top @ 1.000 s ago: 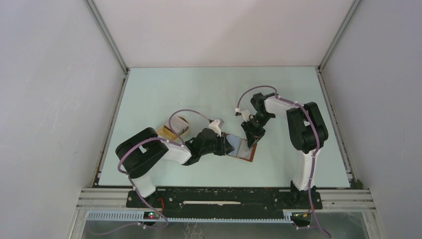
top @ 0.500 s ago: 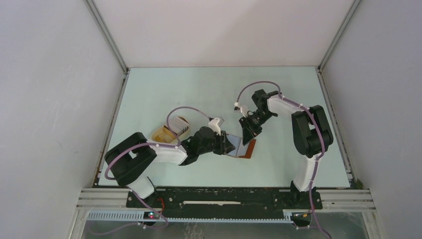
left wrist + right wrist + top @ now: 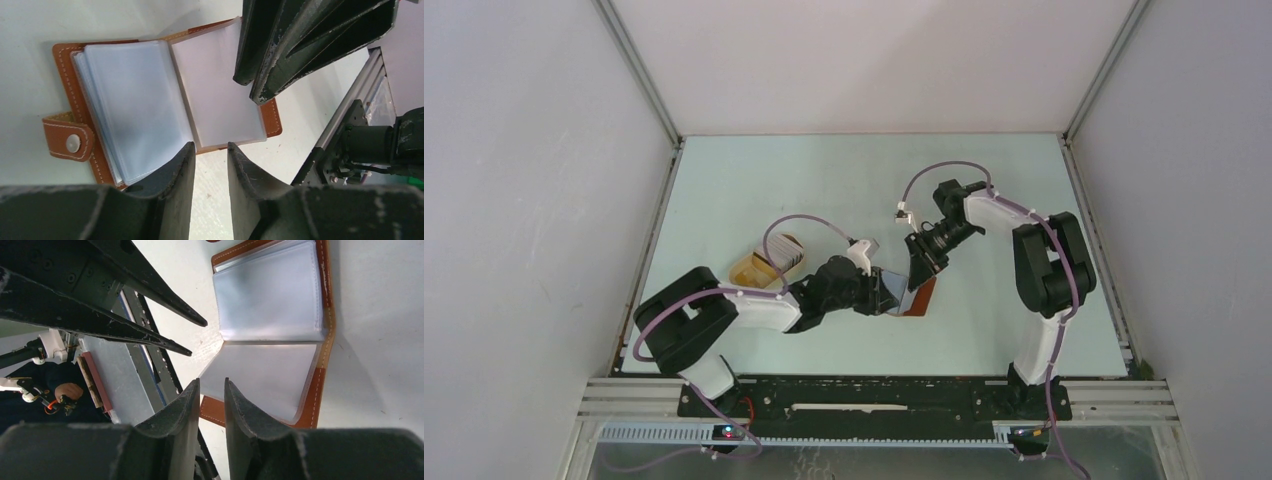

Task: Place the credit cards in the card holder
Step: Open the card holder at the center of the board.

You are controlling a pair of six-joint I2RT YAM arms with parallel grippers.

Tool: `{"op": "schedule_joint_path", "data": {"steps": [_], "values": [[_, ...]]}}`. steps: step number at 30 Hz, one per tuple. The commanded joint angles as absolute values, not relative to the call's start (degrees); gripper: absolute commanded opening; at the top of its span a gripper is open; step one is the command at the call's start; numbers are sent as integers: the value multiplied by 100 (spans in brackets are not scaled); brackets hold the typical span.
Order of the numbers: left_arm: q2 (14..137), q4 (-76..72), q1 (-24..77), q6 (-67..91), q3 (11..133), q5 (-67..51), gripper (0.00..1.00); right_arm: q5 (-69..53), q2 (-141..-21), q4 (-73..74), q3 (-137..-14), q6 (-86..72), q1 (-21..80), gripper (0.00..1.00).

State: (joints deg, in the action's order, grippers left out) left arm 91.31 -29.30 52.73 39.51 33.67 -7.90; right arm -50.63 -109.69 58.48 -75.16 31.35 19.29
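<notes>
Bright, even light falls from above — the pale table (image 3: pixel 824 180) and white walls (image 3: pixel 514 200) show only faint shadows. Up close, the left gripper (image 3: pixel 210 147) is dark and blurry at the bottom edge, and the card holder (image 3: pixel 65 55) has milky, slightly shiny clear pockets.

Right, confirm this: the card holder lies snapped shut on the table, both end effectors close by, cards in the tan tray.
Not shut: the left wrist view shows the card holder lying open, sleeves spread, snap tab undone. The rest stands: on the table, left end effector and right end effector close by, cards in the tan tray.
</notes>
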Motion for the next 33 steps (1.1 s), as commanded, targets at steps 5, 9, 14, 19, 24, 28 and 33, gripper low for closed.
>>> {"op": "schedule_joint_path", "data": {"steps": [5,9,14,19,24,28,33], "values": [[9263,-3122,5398,3760,3918,-1105,34,-5255,-10529,5942,-7638,3289,1803,33],[9564,-3166,5423,3796,4098,-1246,34,-5072,-10414,5900,-7638,3274,1762,33],[9921,-3164,5423,3823,4360,-1406,34,-4876,-10156,5815,-7596,3233,1635,33],[10205,-3165,5423,3840,4599,-1484,34,-4192,-9777,5391,-7398,2953,1532,34],[10377,-3086,5423,3834,4719,-1486,34,-3304,-9991,5296,-7341,2629,1454,40],[10402,-3063,5423,3823,4725,-1468,34,-3353,-10277,5425,-7383,2529,1278,51],[10439,-3059,5423,3823,4733,-1482,34,-3705,-10655,5597,-7456,2509,1062,53]]}}
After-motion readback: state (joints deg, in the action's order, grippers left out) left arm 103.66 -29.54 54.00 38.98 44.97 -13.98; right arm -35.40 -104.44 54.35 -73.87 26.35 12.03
